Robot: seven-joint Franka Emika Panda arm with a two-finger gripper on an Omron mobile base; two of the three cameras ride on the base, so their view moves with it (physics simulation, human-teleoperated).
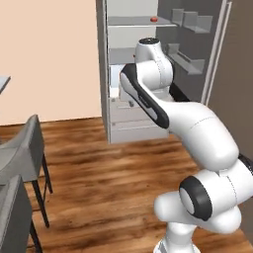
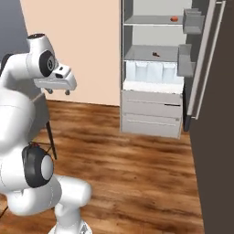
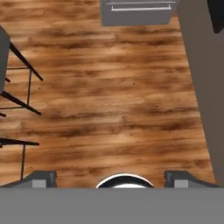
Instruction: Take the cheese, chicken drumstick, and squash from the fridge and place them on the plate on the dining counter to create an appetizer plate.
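The fridge stands open ahead of me. A small red-orange squash lies on its top shelf, and the squash shows again in the left base view. One shelf lower, the dark brown chicken drumstick lies above the pale-blue crisper bin. My gripper hangs well left of the fridge and points down at the wooden floor. In the hand view the gripper is open, its fingertips wide apart with nothing between them. The cheese and the plate are out of view, and only a corner of the dining counter shows, at the left edge of the left base view.
The fridge door stands swung open on the right, with bins on its inside. Grey drawers fill the fridge's bottom. Grey stools stand at the left, their dark legs over the floor. Bare wooden floor lies between me and the fridge.
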